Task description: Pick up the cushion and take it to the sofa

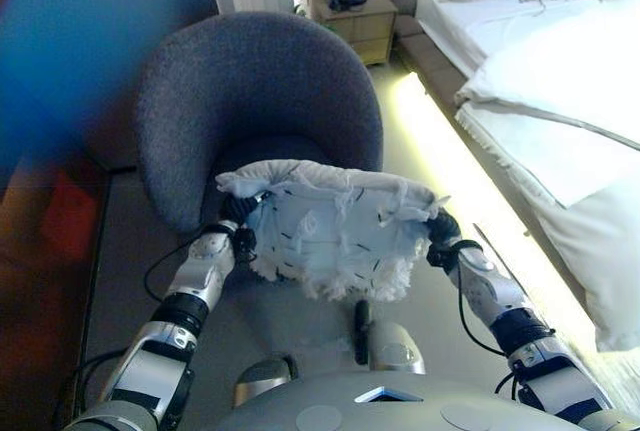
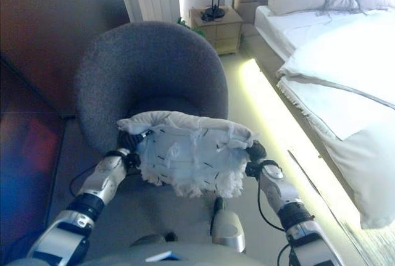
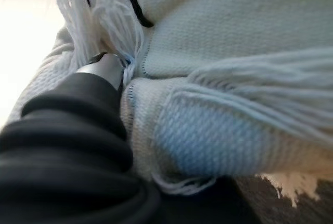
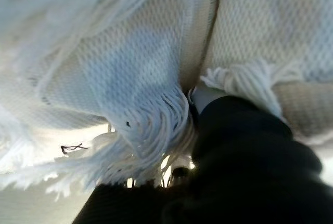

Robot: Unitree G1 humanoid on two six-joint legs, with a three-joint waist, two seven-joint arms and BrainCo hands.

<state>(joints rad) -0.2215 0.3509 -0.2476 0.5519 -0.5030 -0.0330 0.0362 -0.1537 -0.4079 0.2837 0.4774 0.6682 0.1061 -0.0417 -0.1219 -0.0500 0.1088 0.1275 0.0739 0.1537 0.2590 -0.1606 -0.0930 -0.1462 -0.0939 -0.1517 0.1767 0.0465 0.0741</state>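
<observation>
A bedroom: made bed (image 1: pixel 560 81), nightstand (image 1: pixel 352 19), grey armchair (image 1: pixel 255 101).

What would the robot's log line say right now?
cushion: held up between left hand and right hand | armchair: ahead | bed: right

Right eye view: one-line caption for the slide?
Both hands, left hand and right hand, carry a white fringed cushion in front of a grey armchair, beside a bed.

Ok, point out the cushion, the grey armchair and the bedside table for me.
cushion (image 1: pixel 335 236): left eye view, middle of its white fringed face.
grey armchair (image 1: pixel 250 76): left eye view, inside of the backrest.
bedside table (image 2: pixel 217 30): right eye view, its front.
</observation>
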